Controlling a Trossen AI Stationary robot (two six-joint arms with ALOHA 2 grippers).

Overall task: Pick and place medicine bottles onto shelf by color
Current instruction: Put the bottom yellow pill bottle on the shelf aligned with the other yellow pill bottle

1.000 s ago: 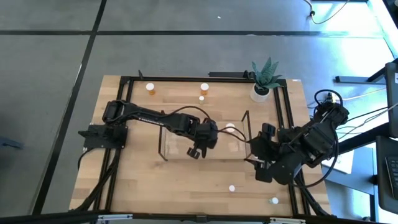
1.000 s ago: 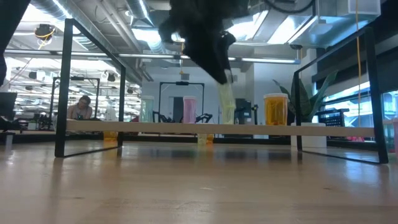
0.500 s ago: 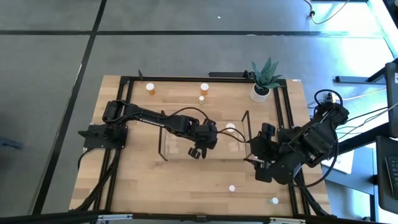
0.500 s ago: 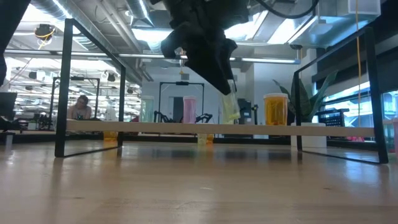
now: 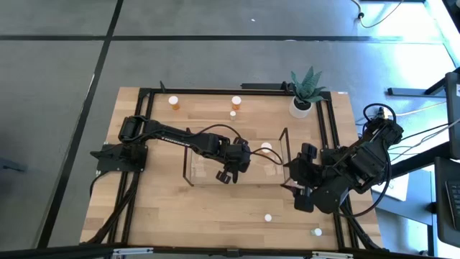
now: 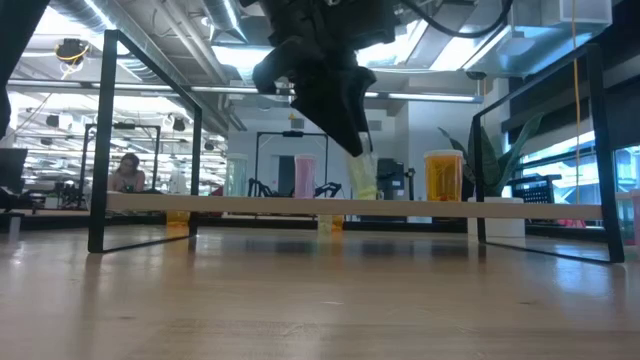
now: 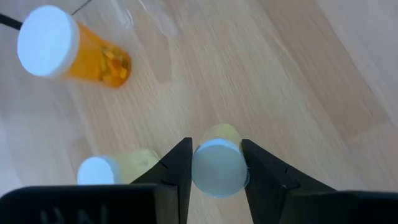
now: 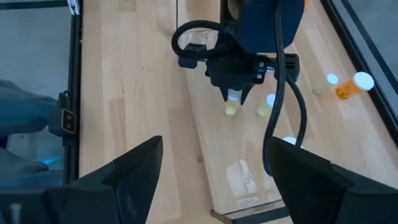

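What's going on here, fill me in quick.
The left gripper is shut on a yellowish bottle by its white cap and holds it over the clear shelf in the middle of the table. Another yellowish bottle and an orange bottle already stand close by. The right gripper is open and empty, waiting beside the shelf's right end. More bottles stand scattered along the table's far and near edges.

The wooden table (image 5: 165,208) carries the clear shelf (image 5: 208,170) near its middle. Behind the shelf stand two orange bottles (image 5: 175,102), and a potted plant (image 5: 305,93) stands beyond its right end. In front of the shelf, two white-capped bottles (image 5: 268,217) stand on the wood.
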